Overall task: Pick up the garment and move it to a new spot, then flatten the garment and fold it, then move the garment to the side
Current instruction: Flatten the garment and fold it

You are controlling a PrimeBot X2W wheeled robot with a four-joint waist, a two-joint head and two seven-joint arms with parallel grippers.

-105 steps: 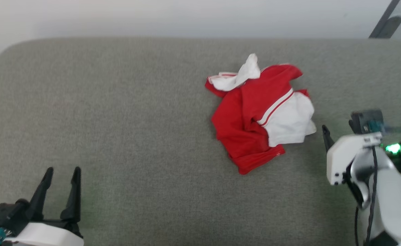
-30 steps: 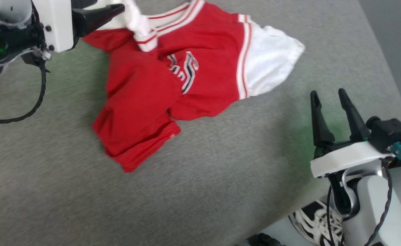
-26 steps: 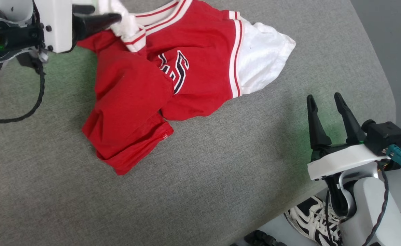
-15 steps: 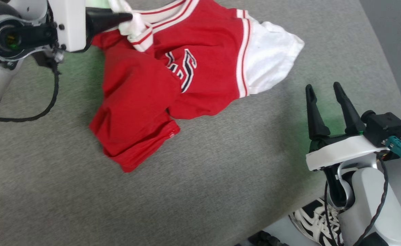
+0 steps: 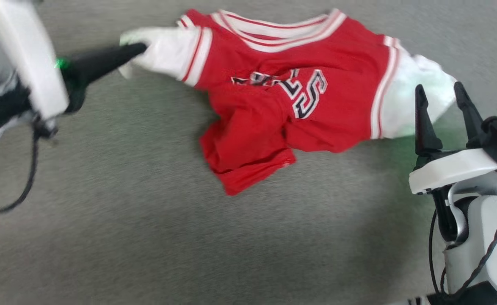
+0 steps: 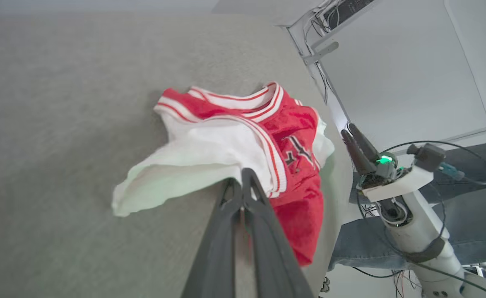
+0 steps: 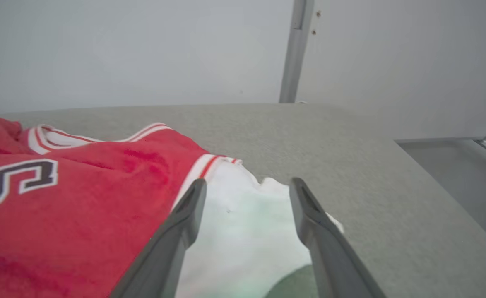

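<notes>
The small red jersey T-shirt with white sleeves point(image 5: 316, 63) lies on the grey fabric-covered table point(image 5: 147, 237). Its long axis runs sleeve to sleeve between the two sets of fingers, and its collar points away from the robot. The left gripper point(image 5: 138, 47) has its fingers pinched on one white sleeve's edge. The right gripper point(image 5: 439, 91) has its fingers spread at the other sleeve, gripping nothing. The bunched lower half hides most of the black lettering.

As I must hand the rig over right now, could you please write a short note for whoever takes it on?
Left gripper: shut on the garment, at one white sleeve.
Right gripper: open, poised at the other white sleeve; contact unclear.
The garment lies chest up on the grey padded surface, collar away from the robot, lower part bunched over itself.
Done: top half spread out.
Left: flatten the lower part, fold, move it aside.
</notes>
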